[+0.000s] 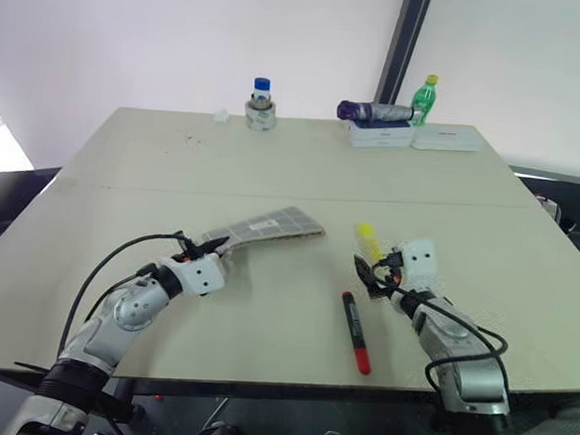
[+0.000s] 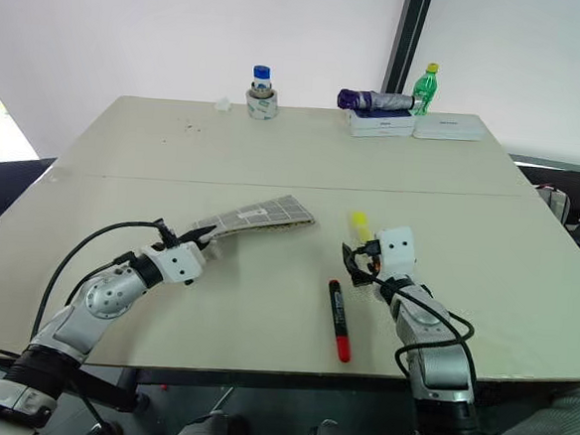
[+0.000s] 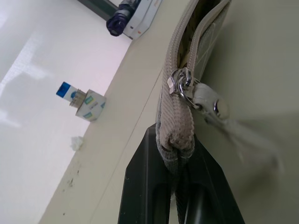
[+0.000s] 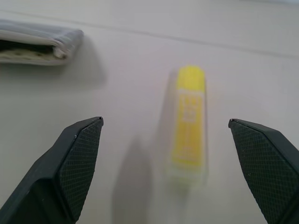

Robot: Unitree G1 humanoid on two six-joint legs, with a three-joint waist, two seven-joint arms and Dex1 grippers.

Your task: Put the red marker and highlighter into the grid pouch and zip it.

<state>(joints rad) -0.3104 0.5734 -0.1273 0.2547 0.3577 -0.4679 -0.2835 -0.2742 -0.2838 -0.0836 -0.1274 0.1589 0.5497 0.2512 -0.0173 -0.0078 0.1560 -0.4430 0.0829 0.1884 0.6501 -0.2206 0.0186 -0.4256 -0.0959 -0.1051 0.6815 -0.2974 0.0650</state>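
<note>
- Left hand (image 1: 215, 256) pinched shut on grid pouch (image 1: 273, 224) at zipper end, far end on table (image 1: 304, 159).
- Right hand (image 4: 166, 154) spread wide, highlighter (image 4: 188, 122) ahead between fingers.
- Red marker (image 1: 356, 332) flat nearby, left of right hand.

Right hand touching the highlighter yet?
Apart. Right wrist view: the highlighter lies on the table between the open right hand's fingers, bare table either side.

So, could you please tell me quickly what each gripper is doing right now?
Left gripper: shut on the grid pouch, at its zipper end.
Right gripper: open, holding nothing, aimed at the highlighter.
</note>
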